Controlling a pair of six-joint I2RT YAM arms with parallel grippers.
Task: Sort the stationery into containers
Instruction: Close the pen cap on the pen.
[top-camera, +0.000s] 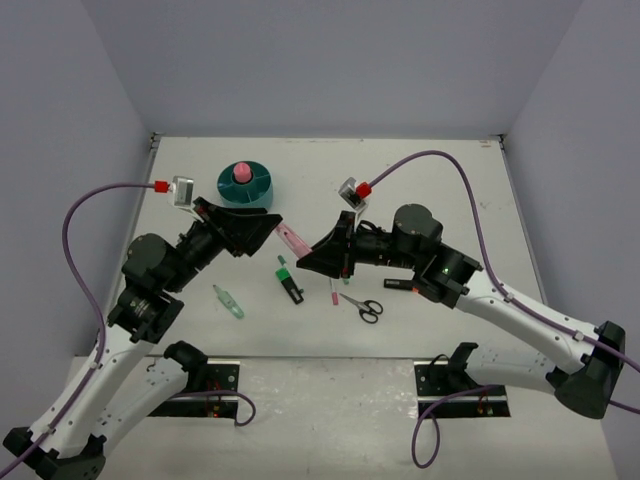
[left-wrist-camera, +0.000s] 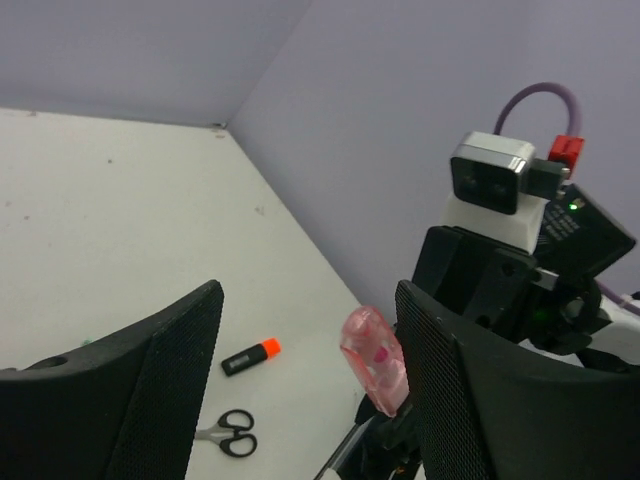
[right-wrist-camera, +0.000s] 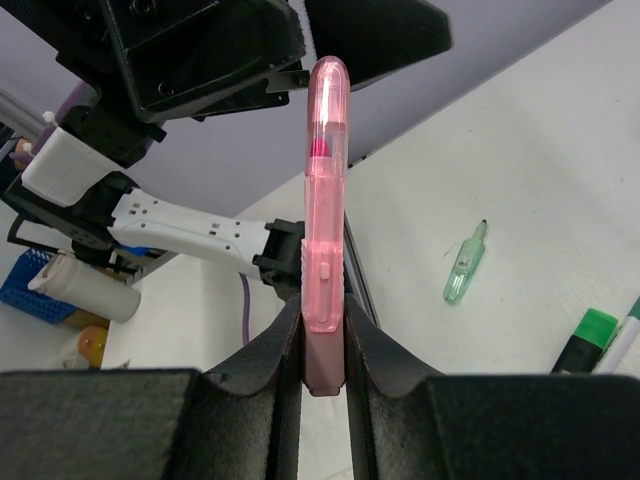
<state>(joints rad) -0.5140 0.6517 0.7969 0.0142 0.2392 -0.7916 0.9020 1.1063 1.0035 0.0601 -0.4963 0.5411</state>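
Overhead, the right gripper (top-camera: 310, 255) is pinching the pink marker (top-camera: 292, 240) by one end and is offering the free end to the left gripper (top-camera: 270, 226), whose jaws are standing spread just ahead of it. The teal organizer (top-camera: 246, 185) is sitting near, off to one side of the left gripper, so this is looking like a hand-over. The two grippers are working nose to nose, and any further advance is risking a knock between them. From the left wrist, the marker (left-wrist-camera: 375, 360) is leaning between the left gripper's (left-wrist-camera: 308, 300) wide-apart fingers (left-wrist-camera: 150, 380), hard by one pad and far from the other; whether it is touching is not clear. Closing from here is likely to push the marker sideways and twist it in the other grip, and only its tip seems to be reaching between the pads, which is inviting a weak, levering hold. Scissors (left-wrist-camera: 230, 435) and a black-and-orange marker (left-wrist-camera: 250, 358) are lying on the table (left-wrist-camera: 120, 200) below the fingers. From the right wrist, the right gripper (right-wrist-camera: 322, 320) is pressing together on the marker's (right-wrist-camera: 325, 200) base, with most of its smooth length jutting past the fingertips toward the left gripper's dark body. Letting go too soon is risking a drop beside the green marker (right-wrist-camera: 465, 270) lying off to one side.
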